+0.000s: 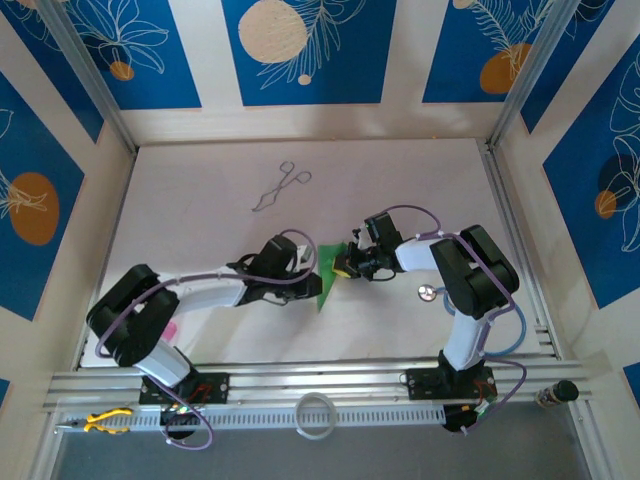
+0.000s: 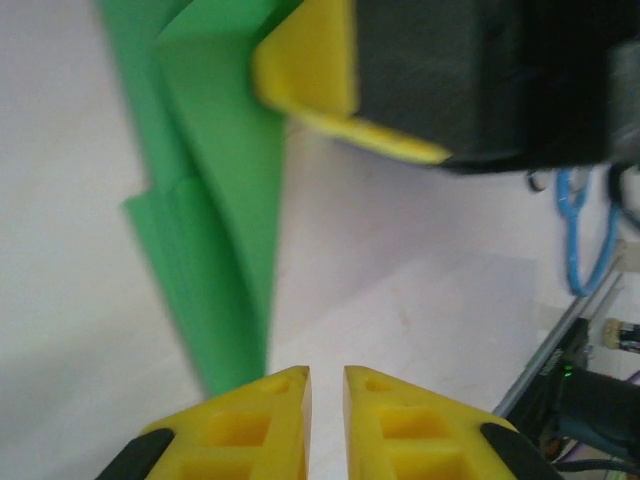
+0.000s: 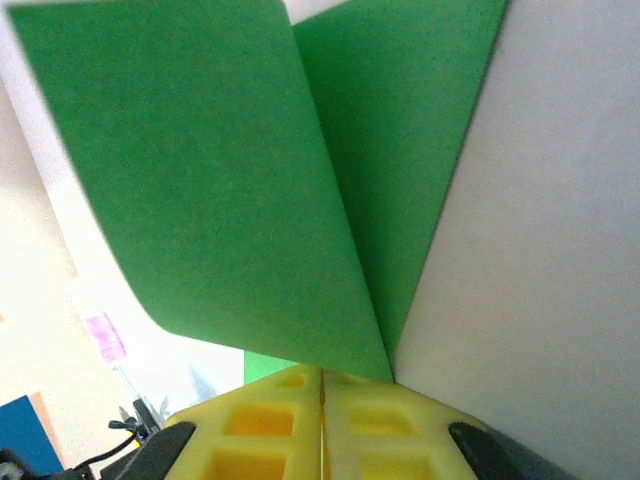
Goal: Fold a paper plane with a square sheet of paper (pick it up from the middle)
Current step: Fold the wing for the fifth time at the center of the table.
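Green paper [image 3: 200,180], creased into two flaps, apparently standing upright

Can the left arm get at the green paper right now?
Probably yes. The green paper stands just ahead of the left gripper, a little to one side, with nothing between them. The right gripper is pinching it. The left jaws are barely parted, so they'd likely need widening first.

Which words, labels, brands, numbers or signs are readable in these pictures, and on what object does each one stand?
No text can be read in any view.
Paper: plain green, no print.
Wall panels: blue, with drawn leaves and circles, no letters.
Small parts along the near rail: too small to tell whether they bear any marks.
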Available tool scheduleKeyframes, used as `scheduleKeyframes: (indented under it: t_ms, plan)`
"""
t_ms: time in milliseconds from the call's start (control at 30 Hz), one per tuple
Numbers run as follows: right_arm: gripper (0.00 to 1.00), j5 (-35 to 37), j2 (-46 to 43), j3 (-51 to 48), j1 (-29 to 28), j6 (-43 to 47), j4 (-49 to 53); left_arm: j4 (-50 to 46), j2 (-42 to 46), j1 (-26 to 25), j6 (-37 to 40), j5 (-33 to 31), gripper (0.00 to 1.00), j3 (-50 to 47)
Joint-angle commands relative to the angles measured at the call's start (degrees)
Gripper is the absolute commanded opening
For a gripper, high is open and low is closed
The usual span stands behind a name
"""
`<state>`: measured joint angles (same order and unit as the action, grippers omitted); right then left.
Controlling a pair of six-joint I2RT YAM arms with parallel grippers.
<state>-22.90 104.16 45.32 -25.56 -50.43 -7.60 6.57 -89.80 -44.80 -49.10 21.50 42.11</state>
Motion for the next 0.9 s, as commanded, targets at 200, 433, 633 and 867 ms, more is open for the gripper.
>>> scheduleKeyframes:
  t_ms: [200,433,633,867]
  plan:
    - [0.08,0.4,2.7,0.2,-1.2,0.2,3.2,0.3,-10.8,-0.3,2.2,4.6,0.13,9.3]
    - [0.08,0.2,2.4,0.1,-1.2,0.3,3.2,-3.3,-14.1,0.0,4.7,0.5,0.11,10.8]
    - [0.08,0.2,2.4,-0.1,-1.2,0.3,3.1,-4.6,-13.8,0.9,5.9,-1.9,0.10,9.3]
    - [0.08,0.2,2.3,-0.3,-1.1,0.2,3.1,-4.0,-13.8,1.3,5.9,-2.2,0.10,7.3]
